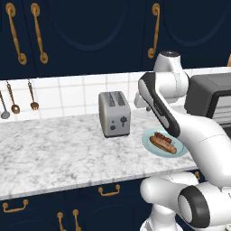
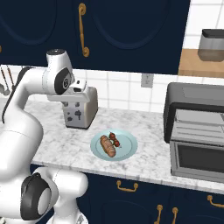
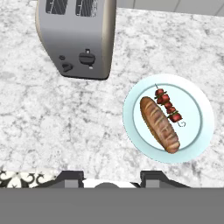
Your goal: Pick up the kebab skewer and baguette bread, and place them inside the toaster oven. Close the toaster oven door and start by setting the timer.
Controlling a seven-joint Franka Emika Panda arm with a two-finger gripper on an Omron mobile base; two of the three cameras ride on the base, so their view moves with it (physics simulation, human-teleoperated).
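A pale blue plate [image 3: 199, 139] on the marble counter carries the golden-brown baguette bread [image 3: 159, 124] and, right beside it, the kebab skewer [image 3: 168, 105] with red and dark chunks. Both lie side by side in the base views too: baguette bread [image 2: 107, 146], kebab skewer [image 2: 115, 139]. My gripper [image 3: 112, 179] hangs high over the counter, left of the plate and near the toaster, open with nothing between its fingertips. The dark toaster oven [image 2: 192, 98] stands at the right; its door [image 2: 197, 158] looks folded down, with a rack showing inside.
A silver two-slot toaster [image 2: 81, 111] stands on the counter just behind and left of the plate. Utensils hang on the tiled wall [image 1: 13, 101] at the far left. A dark container [image 2: 212, 43] sits on a wooden shelf above the oven.
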